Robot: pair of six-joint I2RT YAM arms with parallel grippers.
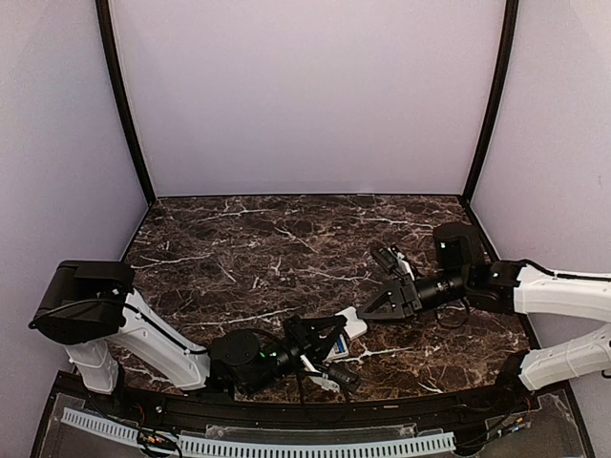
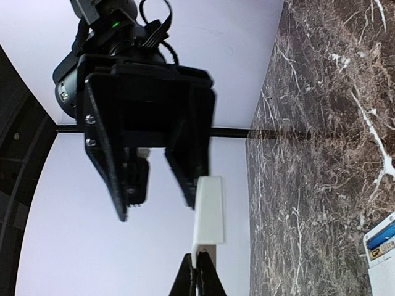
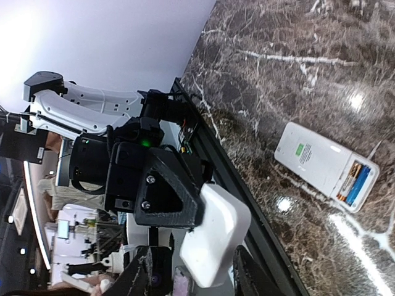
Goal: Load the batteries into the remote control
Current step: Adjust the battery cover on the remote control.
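The remote control (image 3: 321, 163) lies back up on the marble, its end compartment open with the blue batteries (image 3: 357, 182) inside. One corner of the remote control (image 2: 381, 256) and a blue battery (image 2: 384, 233) show at the lower right of the left wrist view. My left gripper (image 2: 200, 274) is shut on the edge of a white battery cover (image 2: 208, 209), held above the table. My right gripper (image 3: 194, 280) is open, with its jaws either side of that cover (image 3: 213, 237). From above, both grippers (image 1: 329, 336) (image 1: 368, 310) meet at the cover (image 1: 353, 324), and the remote (image 1: 336, 351) is mostly hidden under the left one.
The dark marble tabletop (image 1: 286, 239) is ringed by pale walls, with a black rail (image 1: 286, 405) along the near edge. My left arm (image 1: 153, 339) reaches in from the lower left and my right arm (image 1: 535, 286) from the right.
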